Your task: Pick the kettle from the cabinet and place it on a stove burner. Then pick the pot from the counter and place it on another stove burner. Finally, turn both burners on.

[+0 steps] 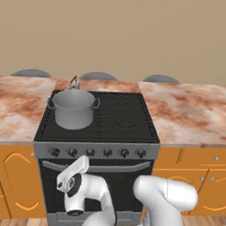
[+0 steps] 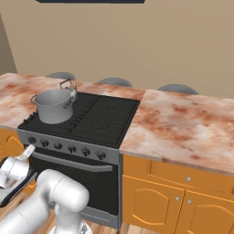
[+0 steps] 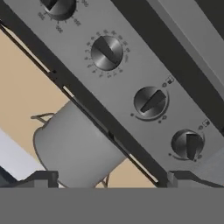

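The wide grey pot [image 1: 73, 108] [image 2: 54, 105] [image 3: 74, 148] stands on the front left stove burner. Behind it on the rear left burner the small kettle [image 1: 74, 83] [image 2: 67, 85] shows mostly its loop handle. The right-hand burners [image 1: 124, 118] [image 2: 105, 116] are bare. My gripper [image 1: 81, 164] [image 2: 28, 151] [image 3: 111, 178] hangs low in front of the range, open and pointing up at the steel knob strip [image 1: 98, 152] [image 2: 68, 147], with nothing between its fingers. Several black knobs [image 3: 106, 52] fill the hand view. The cabinet is out of the hand view.
The marbled counter [image 1: 191, 111] [image 2: 183, 123] runs on both sides of the range, with orange base units [image 1: 201, 181] [image 2: 183, 192] below. The oven door handle [image 1: 106, 168] lies just under the knobs. Grey chair backs [image 1: 98, 75] rise behind the counter.
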{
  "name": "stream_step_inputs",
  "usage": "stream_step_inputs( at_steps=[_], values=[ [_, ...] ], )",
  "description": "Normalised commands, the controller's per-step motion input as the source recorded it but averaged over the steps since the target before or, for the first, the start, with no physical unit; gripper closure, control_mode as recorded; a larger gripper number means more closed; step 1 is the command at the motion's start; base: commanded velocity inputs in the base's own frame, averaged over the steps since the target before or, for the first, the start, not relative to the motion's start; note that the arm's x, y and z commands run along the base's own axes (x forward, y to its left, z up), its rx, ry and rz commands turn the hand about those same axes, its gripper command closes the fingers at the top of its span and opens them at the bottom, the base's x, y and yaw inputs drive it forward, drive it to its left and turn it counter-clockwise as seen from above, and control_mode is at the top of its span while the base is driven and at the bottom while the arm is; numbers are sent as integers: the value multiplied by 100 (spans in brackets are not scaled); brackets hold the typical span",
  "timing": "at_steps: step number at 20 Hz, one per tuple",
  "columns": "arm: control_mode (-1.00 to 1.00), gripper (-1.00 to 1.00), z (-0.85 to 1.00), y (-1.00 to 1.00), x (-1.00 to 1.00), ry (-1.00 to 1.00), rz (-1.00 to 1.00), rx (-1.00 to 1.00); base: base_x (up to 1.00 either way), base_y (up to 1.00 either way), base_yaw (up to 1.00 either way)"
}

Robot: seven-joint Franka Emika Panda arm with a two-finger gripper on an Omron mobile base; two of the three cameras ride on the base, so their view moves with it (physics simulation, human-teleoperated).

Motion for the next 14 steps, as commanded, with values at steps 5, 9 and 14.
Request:
stream_step_inputs(
  at_steps=[5, 9, 14],
  values=[
    [-100, -100, 0, -17, 0, 0, 1, 24, 0, 0, 0],
    [-100, -100, 0, -1, 0, 0, 0, 24, 0, 0, 0],
    [-100, -100, 0, 0, 1, 0, 0, 18, 0, 0, 0]
  ],
)
